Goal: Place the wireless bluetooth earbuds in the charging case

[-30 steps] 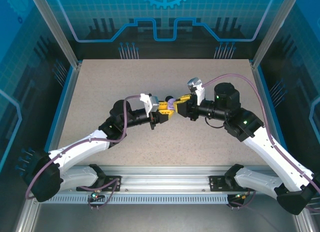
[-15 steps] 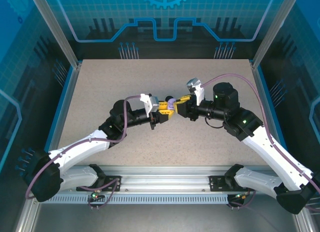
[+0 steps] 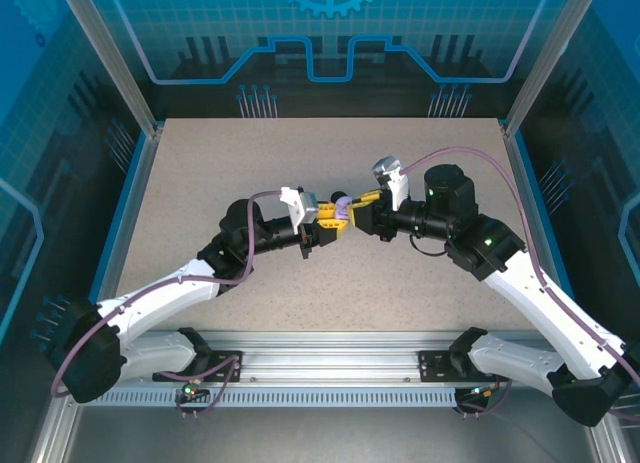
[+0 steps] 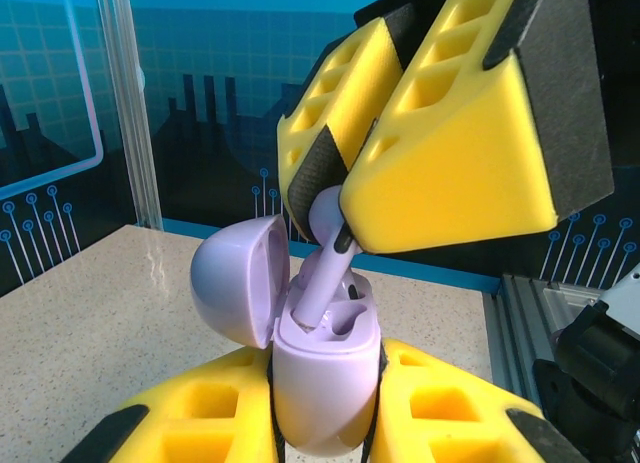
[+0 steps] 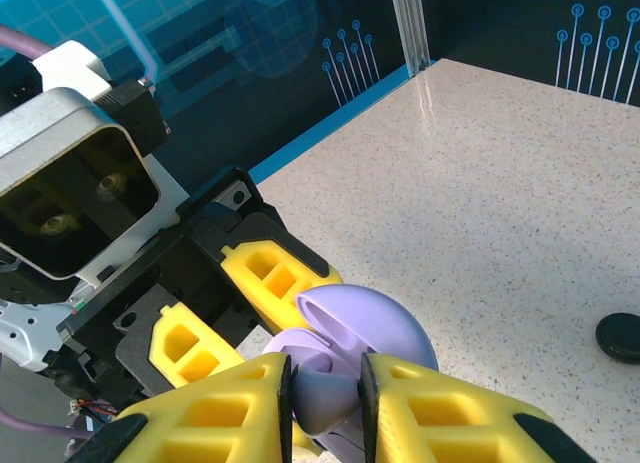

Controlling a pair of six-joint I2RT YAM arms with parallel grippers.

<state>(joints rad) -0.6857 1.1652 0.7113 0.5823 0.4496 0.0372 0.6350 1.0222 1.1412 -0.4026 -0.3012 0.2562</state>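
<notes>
Speckled beige table (image 3: 250, 163) fills the floor of a booth with blue-lit walls (image 3: 420, 23) printed in circuit lines, aluminium posts (image 3: 105, 58) at the far corners and a metal rail (image 3: 320, 348) along the near edge. From above, both arms reach to mid-table, where the left gripper (image 3: 333, 220) and right gripper (image 3: 358, 205) meet tip to tip, a lavender charging case (image 3: 342, 203) between them, held above the surface.

From the left wrist, the left gripper's yellow fingers are clamped on the sides of the case, which stands upright with its lid (image 4: 235, 283) swung open to the left. Above it, the right gripper's fingers pinch the head of a lavender earbud (image 4: 315, 288), tilted, its stem down inside the case's well. Behind are the table edge and a blue wall.

From the right wrist, the right gripper's fingers are closed on the earbud, with the open lid just beyond. Far right on the table lies a small black disc (image 5: 620, 336), well apart.
</notes>
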